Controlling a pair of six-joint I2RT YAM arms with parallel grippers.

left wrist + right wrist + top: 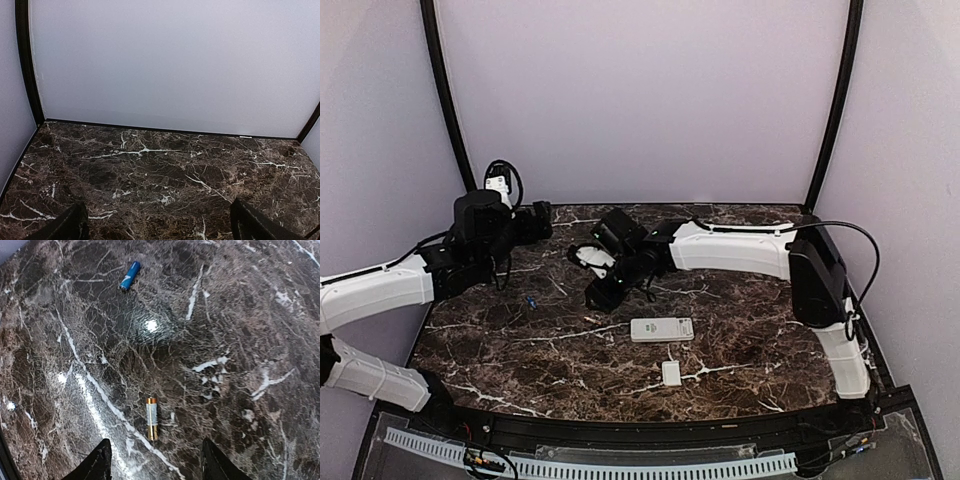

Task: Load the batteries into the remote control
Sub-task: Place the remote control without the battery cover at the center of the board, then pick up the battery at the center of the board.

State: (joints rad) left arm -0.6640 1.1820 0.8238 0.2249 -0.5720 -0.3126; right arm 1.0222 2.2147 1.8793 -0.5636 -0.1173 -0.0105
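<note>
The white remote control [662,329] lies flat in the middle of the table. A bluish battery [532,302] [129,275] lies to the left of it. The pale tan battery [152,418], with gold ends, lies just ahead of my right gripper [157,462] [594,296]. That gripper hangs over it, open, with nothing between its fingers [97,464]. In the top view the arm does not hide this battery. My left gripper [160,227] [544,220] is wide open at the back left, over bare marble, holding nothing.
A small flat white cover [671,373] lies in front of the remote. The dark marble table [750,350] is enclosed by pale walls with black corner posts [832,110]. The right arm stretches across the table's back half.
</note>
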